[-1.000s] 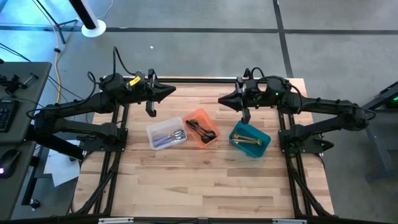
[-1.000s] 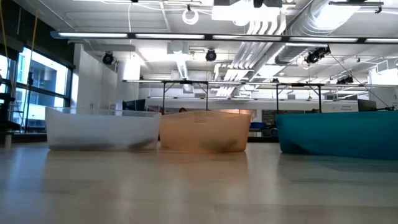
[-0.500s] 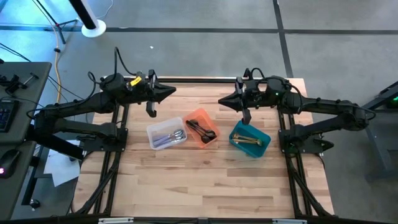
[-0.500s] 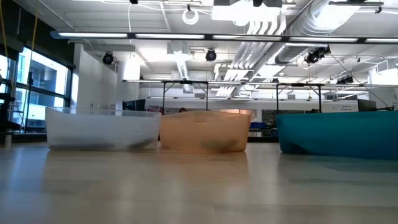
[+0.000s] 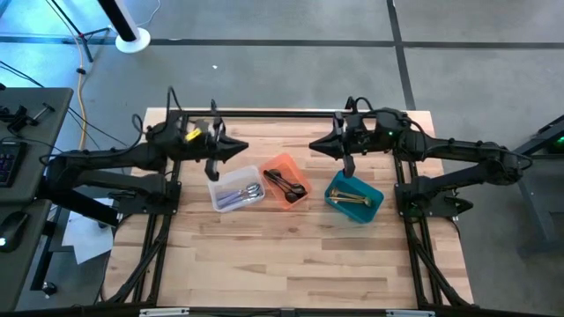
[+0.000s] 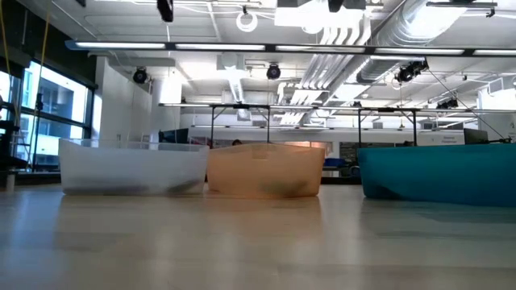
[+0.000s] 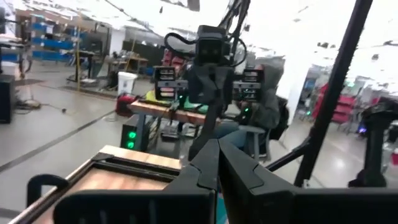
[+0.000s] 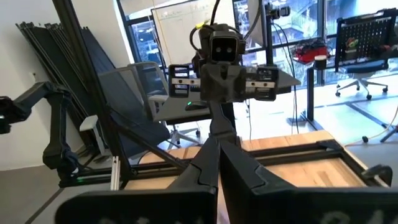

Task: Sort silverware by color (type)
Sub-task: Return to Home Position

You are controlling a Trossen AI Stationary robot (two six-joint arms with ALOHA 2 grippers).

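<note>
Three bins are set in a row across the middle of the table (image 5: 291, 255): a clear bin (image 5: 215, 187) on the left, an orange bin (image 5: 280, 164) in the centre and a teal bin (image 5: 348, 183) on the right. The clear and orange bins are placed just beside each other, while the teal bin is kept slightly apart from the orange one.

The silverware is found sorted inside these bins. The silver pieces (image 5: 250, 191) are lying in the clear bin, the black pieces (image 5: 286, 183) in the orange bin and the gold pieces (image 5: 352, 201) in the teal bin. How many pieces each bin holds cannot be told.

The left gripper (image 5: 243, 148) is held in the air over the far left part of the table, just beyond the clear bin, and is pointed towards the centre. Its fingers are pressed together to a point, with nothing held between them. The right gripper (image 5: 314, 145) is held over the far right part of the table, beyond the teal bin, and is pointed back at the left one. Its fingers are likewise closed tight on nothing. The two tips are kept well apart, facing each other.
</note>
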